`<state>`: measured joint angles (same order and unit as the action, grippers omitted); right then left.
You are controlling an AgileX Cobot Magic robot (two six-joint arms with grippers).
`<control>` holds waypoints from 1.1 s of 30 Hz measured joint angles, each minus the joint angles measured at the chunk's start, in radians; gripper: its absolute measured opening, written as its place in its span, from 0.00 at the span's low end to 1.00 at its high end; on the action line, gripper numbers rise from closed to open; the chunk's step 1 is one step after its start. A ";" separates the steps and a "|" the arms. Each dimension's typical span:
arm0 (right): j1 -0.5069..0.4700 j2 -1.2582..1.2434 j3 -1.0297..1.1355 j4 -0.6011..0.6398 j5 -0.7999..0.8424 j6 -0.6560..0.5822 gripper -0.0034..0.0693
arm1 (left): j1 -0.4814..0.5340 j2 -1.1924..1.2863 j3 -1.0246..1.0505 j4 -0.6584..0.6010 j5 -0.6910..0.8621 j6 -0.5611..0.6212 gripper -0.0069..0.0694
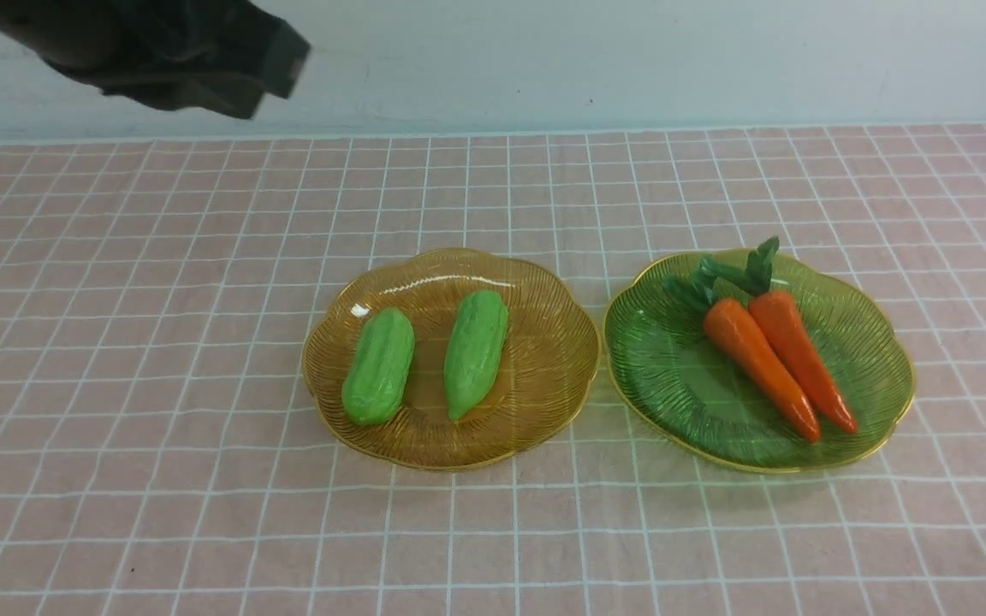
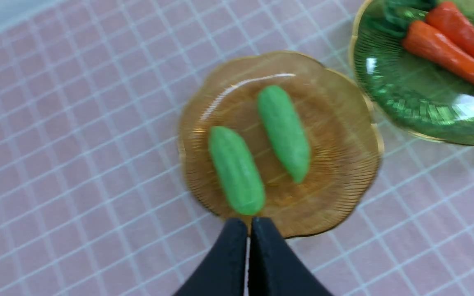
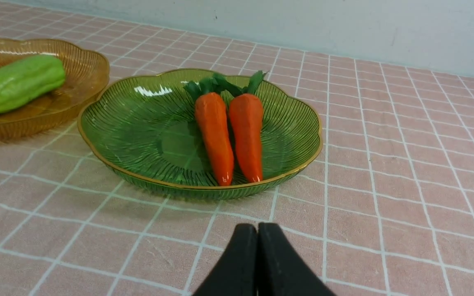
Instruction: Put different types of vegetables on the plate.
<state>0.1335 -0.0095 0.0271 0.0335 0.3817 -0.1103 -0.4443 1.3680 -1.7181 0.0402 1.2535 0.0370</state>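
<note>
A counter (image 1: 116,342) covered with a pink cloth gridded in white carries two ribbed glass plates that sit just beside each other near the middle. The amber plate (image 1: 544,342) on the left holds the two light-green gourds: the blunt gourd (image 1: 378,366) lies on its left half and the pointed gourd (image 1: 476,352) to its right, side by side and apart, the pointed tip toward the camera. The green plate (image 1: 656,359) on the right holds the two carrots, the left carrot (image 1: 758,364) and the right carrot (image 1: 801,355), lying pressed along each other with their dark leafy tops toward the far wall. The left arm (image 1: 168,51) hangs high at the far left. The left gripper (image 2: 248,230) is pressed together and empty high beyond the amber plate's far edge, off to its left. The right gripper (image 3: 257,238) is likewise pressed together, empty, low over the cloth before the green plate.
</note>
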 joint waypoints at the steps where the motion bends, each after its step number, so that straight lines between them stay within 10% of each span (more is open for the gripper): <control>1: -0.012 0.000 0.000 0.000 0.001 0.000 0.02 | 0.000 -0.026 0.013 0.019 0.000 0.000 0.09; 16: -0.073 0.000 0.000 0.000 0.001 0.000 0.02 | 0.000 -0.506 0.543 0.031 -0.013 -0.099 0.09; 26: -0.073 0.000 0.000 0.000 0.001 0.000 0.02 | 0.000 -0.897 1.225 -0.006 -0.750 -0.321 0.09; 33: -0.073 0.000 0.000 0.000 0.001 0.000 0.02 | 0.000 -0.946 1.385 -0.006 -0.890 -0.327 0.09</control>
<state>0.0605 -0.0095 0.0271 0.0335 0.3828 -0.1103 -0.4443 0.4223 -0.3331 0.0345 0.3632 -0.2903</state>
